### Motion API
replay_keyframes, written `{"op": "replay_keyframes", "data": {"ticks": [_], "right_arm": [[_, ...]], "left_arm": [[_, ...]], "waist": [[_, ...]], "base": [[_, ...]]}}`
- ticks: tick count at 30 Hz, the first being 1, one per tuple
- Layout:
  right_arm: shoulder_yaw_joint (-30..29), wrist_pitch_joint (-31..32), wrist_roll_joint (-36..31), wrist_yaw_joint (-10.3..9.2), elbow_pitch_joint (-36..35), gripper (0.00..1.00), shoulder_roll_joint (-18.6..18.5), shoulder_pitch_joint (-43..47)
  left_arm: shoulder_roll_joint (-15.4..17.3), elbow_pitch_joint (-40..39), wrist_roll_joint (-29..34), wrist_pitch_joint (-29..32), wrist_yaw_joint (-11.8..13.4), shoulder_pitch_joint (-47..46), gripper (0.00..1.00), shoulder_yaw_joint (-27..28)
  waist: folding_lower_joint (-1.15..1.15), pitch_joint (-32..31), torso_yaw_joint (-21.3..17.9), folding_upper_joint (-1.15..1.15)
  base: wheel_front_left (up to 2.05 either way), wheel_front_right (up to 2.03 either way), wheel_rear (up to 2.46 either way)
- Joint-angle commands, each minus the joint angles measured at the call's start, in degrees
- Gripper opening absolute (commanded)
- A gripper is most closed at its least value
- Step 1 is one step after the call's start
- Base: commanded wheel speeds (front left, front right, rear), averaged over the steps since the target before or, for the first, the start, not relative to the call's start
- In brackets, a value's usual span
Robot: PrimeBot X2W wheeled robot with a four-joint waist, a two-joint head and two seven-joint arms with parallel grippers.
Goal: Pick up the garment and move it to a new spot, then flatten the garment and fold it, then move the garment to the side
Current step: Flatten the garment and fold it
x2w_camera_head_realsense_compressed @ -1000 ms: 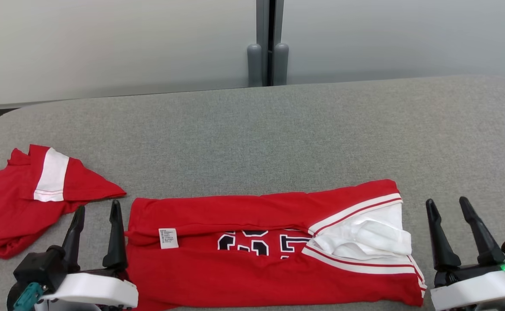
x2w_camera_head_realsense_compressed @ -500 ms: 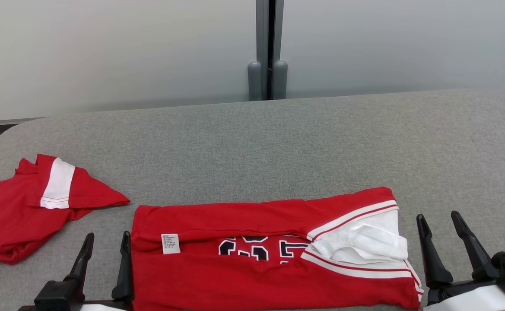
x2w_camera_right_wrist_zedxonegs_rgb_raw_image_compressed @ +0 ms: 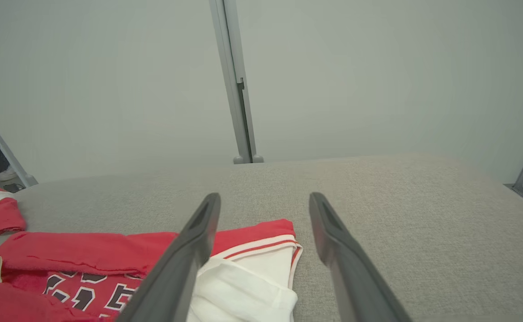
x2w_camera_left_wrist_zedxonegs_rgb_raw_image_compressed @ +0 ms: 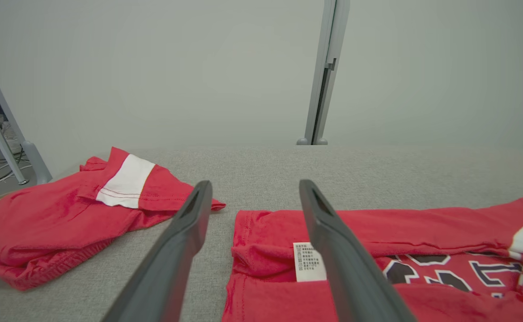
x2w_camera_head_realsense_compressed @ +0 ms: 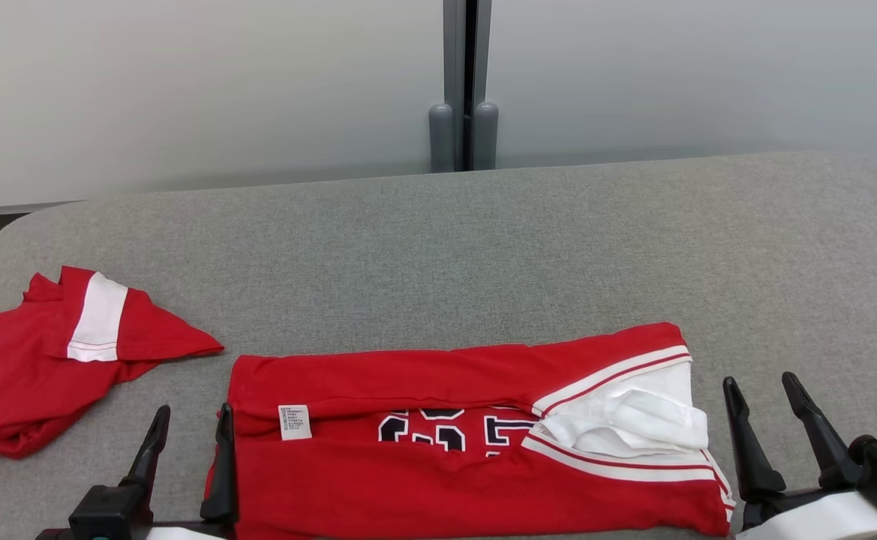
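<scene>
A red jersey garment (x2w_camera_head_realsense_compressed: 468, 450) with dark white-edged numerals and white striped trim lay folded into a long band at the near edge of the grey fabric-covered desk (x2w_camera_head_realsense_compressed: 483, 255), its small white label (x2w_camera_head_realsense_compressed: 295, 422) near the left end and its white lining showing at the right end. The left gripper (x2w_camera_head_realsense_compressed: 193, 411) stood at that left end with its two dark fingers spread apart and nothing between them; in the left wrist view one finger lay over bare desk and the other over the red cloth beside the label, contact unclear. The right gripper (x2w_camera_head_realsense_compressed: 759, 381), likewise spread and empty, stood just beside the right end. A second crumpled red garment with a white stripe (x2w_camera_head_realsense_compressed: 25, 382) lay apart at the far left.
</scene>
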Motion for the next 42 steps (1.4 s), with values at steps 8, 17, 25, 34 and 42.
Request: {"op": "replay_keyframes", "data": {"ticks": [8, 17, 25, 34, 42], "right_arm": [[1.33, -0.68, 2.27, -0.02, 12.38, 1.00, -1.33, -7.61], [4.53, -3.42, 5.34, -0.02, 30.01, 1.00, -0.23, -13.59], [12.89, -3.46, 10.26, 0.13, 39.02, 0.03, -0.01, -13.96], [14.84, -8.09, 14.10, -0.16, 39.05, 0.00, -5.56, -16.77], [11.00, -10.29, 16.61, -0.13, 38.72, 0.00, -12.87, -16.21]], "left_arm": [[0.12, -1.09, 0.18, 0.38, -0.10, -4.71, 1.00, -0.23], [-0.69, 0.58, 0.28, 0.02, -1.06, -8.14, 1.00, -0.41], [-1.16, 1.74, 0.49, -0.30, -1.89, -9.55, 1.00, -0.12], [-1.31, 2.29, 0.69, -0.44, -2.27, -9.56, 1.00, 0.83], [-1.81, 2.47, 0.90, -0.49, -3.29, -9.16, 1.00, 1.04]], "waist": [[0.00, 5.30, 0.60, 0.00], [0.00, 8.74, 1.45, 0.00], [0.00, 9.39, 1.55, 0.00], [0.00, 9.00, 0.96, 0.00], [0.00, 8.10, 0.97, 0.00]], "base": [[0.00, 0.00, 0.00], [0.00, 0.00, 0.00], [0.00, 0.00, 0.00], [0.00, 0.00, 0.00], [0.00, 0.00, 0.00]]}}
